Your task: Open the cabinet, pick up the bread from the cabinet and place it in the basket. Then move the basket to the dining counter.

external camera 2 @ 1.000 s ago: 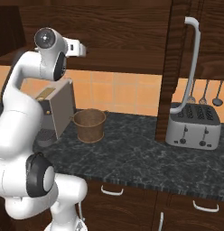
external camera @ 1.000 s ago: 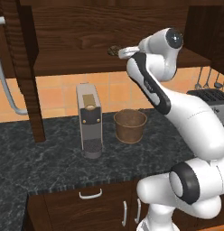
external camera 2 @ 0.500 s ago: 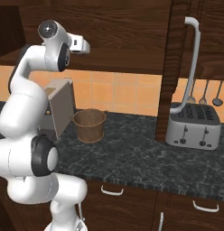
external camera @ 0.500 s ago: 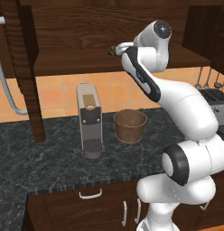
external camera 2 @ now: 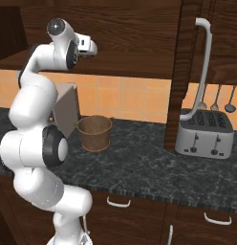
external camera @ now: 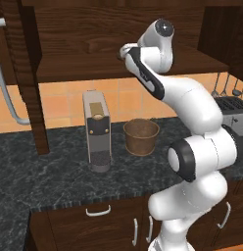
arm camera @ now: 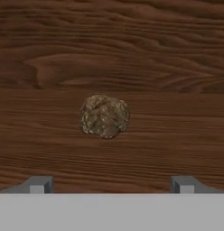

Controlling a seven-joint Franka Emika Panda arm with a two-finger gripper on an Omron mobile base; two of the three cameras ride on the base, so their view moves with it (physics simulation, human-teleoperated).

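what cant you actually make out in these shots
- Bread in the hand view: a blurred brown lump, surface detail unreadable.
- Gripper in the left base view: the arm's own wrist covers its fingertips.
- Utensils in the right base view: the cabinet door hides part of them.

You see cabinet (external camera: 94, 29) open above counter (external camera: 55, 171) — doors swung out to both sides. Bread (arm camera: 104, 116) lies on cabinet shelf (arm camera: 112, 149), ahead of gripper (arm camera: 112, 184), centred between its spread fingertips, not touching. On counter below: coffee machine (external camera: 96, 130) left, basket (external camera: 141, 137) just beside it to right — toaster (external camera 2: 205, 134) well apart, further right, behind right door's handle (external camera 2: 200, 72).
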